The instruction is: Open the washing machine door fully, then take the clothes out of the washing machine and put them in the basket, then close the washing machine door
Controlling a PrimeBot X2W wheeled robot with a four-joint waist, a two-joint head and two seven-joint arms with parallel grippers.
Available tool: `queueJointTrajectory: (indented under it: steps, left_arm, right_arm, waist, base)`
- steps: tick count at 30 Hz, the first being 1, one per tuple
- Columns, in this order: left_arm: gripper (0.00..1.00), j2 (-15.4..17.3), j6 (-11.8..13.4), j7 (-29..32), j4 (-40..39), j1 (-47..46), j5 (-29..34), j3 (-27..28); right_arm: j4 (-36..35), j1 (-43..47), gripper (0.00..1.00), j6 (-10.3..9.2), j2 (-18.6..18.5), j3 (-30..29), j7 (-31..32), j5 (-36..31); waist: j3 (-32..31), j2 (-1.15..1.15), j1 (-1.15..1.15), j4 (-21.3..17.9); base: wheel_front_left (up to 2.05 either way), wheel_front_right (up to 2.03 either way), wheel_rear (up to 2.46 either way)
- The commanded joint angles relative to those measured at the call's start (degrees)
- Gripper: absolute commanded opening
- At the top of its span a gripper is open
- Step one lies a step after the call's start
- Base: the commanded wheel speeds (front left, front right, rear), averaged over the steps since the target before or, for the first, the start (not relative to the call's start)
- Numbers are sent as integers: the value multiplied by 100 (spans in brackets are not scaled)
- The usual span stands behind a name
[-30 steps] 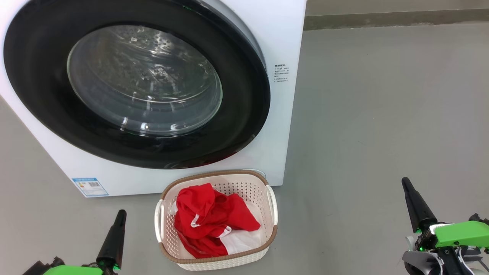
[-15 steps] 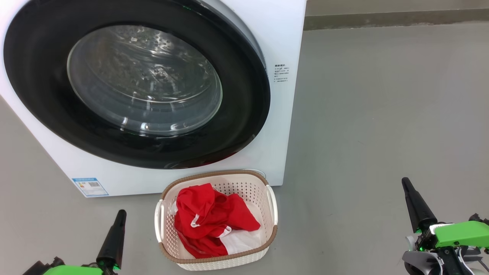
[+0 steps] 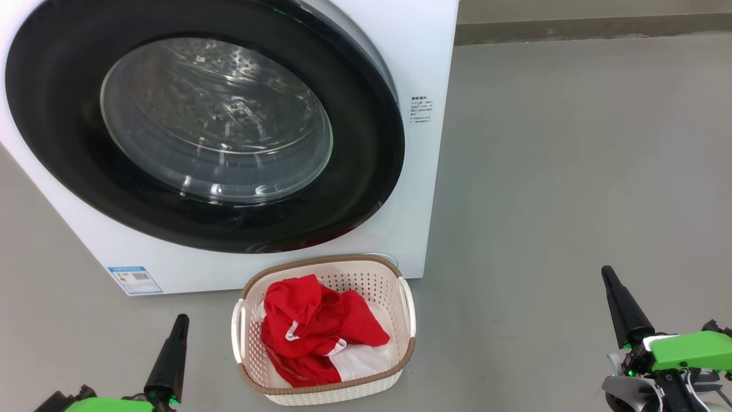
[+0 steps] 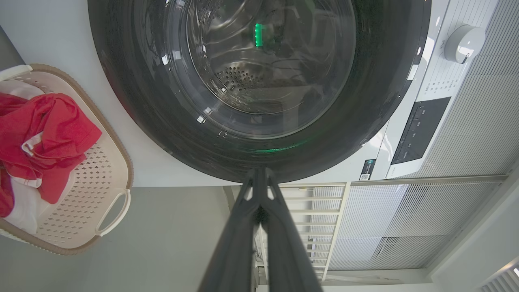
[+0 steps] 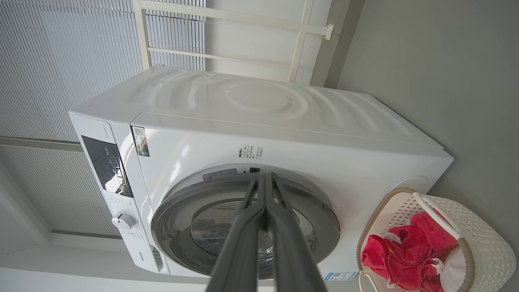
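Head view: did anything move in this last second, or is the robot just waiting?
Nothing visibly changed. The washing machine door stays closed, the clothes stay in the basket, and the left gripper and right gripper stay shut and empty, low at either side.
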Motion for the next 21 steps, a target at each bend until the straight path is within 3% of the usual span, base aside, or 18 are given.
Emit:
queueJointTrajectory:
  steps: [1,21]
  left_arm:
    - [0,46,2,28,-117,-235,53,217]
    - [0,41,2,34,-117,-235,59,224]
  right_arm:
    - [-162,-238,0,3,-28,70,35,-4]
    - [-162,-238,0,3,-26,67,38,-7]
  waist:
    - [0,0,0,0]
    - [0,0,0,0]
  base:
    - [0,0,0]
    - [0,0,0]
